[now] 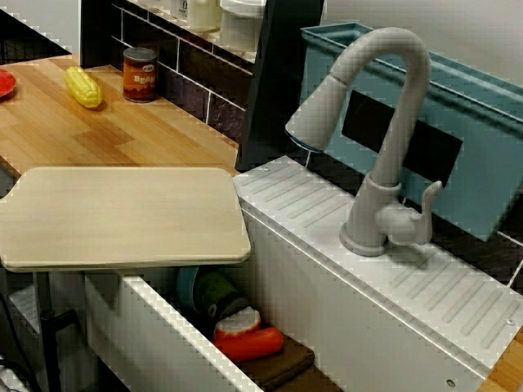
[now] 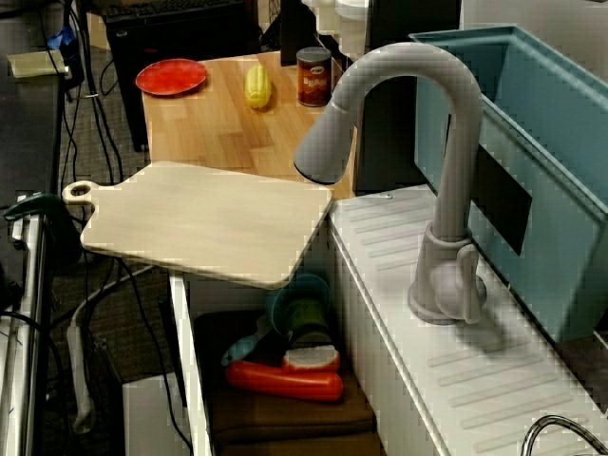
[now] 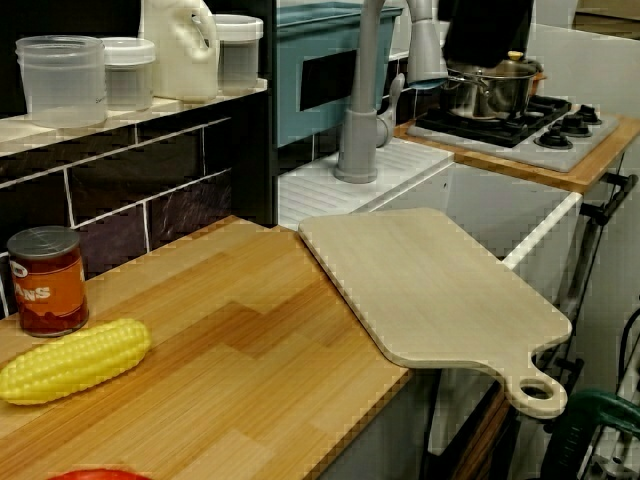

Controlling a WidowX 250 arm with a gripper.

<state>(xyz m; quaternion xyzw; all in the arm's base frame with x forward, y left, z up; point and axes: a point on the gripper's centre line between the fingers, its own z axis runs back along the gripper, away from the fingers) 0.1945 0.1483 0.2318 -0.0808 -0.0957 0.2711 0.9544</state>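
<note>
Board [image 1: 122, 212] lies flat, one edge on bench [image 1: 122, 139], the rest over sink [image 2: 182, 332]. Can [image 3: 45, 280] label shows "ANS"; corn [image 3: 75, 360] just beside it. Hand only partly in frame, grip can't tell.

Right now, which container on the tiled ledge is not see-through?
The white jug, the only one with a handle. The three tubs standing either side of it on the ledge are see-through plastic.

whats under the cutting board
The cutting board overhangs the sink, where a long red vegetable, a red-and-white piece, a teal cup and a brown cloth show. Whatever lies directly beneath the board is hidden.
</note>
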